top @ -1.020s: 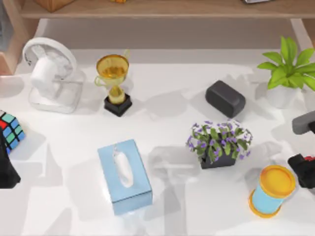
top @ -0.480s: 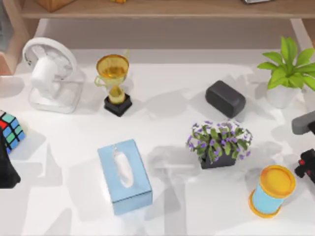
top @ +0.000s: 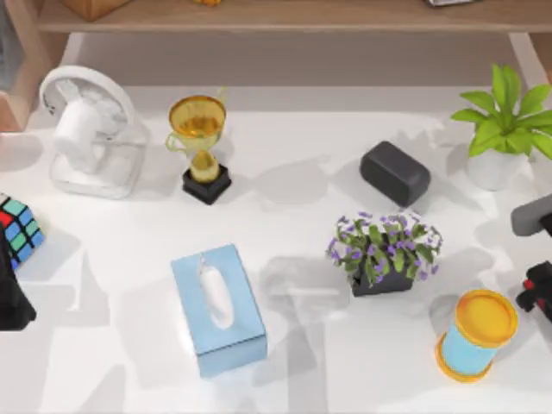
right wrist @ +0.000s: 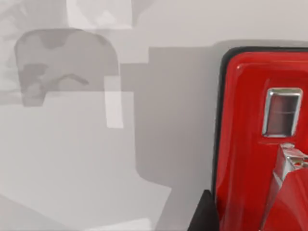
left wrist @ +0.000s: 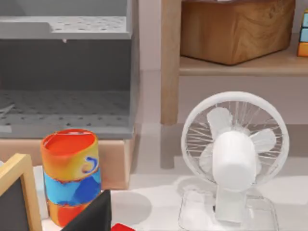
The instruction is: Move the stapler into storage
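The stapler is bright red with a black rim and a small metal plate, and it lies on the white table very close under my right wrist camera. From above, just a red speck of the stapler shows at the table's right edge, among the black parts of my right gripper. That gripper sits right over it, beside the yellow-lidded blue cup. A dark fingertip shows next to the stapler's black rim. My left arm stays parked at the table's left edge.
A wooden shelf runs along the back. On the table stand a white fan, a gold trophy, a blue tissue box, a black rounded block, purple flowers, a green plant and a colour cube.
My right gripper has slid a little to the right, toward the table's right edge, and has hardly moved in the last half second. The left arm has not moved.
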`<state>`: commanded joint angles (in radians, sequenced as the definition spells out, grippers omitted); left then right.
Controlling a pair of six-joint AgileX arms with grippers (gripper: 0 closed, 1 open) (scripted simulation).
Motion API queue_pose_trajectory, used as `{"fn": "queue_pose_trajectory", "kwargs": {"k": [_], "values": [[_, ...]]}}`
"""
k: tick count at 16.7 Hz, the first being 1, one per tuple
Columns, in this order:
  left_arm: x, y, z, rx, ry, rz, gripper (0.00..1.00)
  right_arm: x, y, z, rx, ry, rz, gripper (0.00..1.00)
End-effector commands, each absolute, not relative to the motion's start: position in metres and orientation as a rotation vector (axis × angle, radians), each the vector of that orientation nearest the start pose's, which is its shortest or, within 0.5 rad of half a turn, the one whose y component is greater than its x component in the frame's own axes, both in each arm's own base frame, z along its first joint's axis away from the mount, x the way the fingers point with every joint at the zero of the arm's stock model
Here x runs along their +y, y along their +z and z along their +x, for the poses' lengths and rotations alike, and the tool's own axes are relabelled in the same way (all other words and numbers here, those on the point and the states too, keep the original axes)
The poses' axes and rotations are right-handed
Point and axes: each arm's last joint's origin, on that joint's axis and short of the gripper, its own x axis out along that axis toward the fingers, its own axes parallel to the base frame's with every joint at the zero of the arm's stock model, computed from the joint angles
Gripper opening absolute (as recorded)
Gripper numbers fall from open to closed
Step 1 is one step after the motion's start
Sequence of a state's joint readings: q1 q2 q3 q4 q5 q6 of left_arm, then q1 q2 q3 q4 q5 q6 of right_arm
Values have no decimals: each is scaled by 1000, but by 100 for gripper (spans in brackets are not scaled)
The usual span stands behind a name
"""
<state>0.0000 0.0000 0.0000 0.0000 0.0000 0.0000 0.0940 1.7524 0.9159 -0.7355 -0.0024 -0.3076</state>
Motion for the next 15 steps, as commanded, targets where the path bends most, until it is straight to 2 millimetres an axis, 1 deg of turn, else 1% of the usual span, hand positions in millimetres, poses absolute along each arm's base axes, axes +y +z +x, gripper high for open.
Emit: {"fn": "queue_pose_trajectory", "kwargs": {"k": [6,9,12,15], "values": [[-1,160,106,0,0,0,100,26,120,283,1560,327,-321,0],[-1,160,106,0,0,0,100,22,133,284,1560,318,-315,0],[-1,160,106,0,0,0,100,26,148,281,1547,315,-314,0],[-1,160,106,0,0,0,100,27,149,281,1547,318,-314,0]]}}
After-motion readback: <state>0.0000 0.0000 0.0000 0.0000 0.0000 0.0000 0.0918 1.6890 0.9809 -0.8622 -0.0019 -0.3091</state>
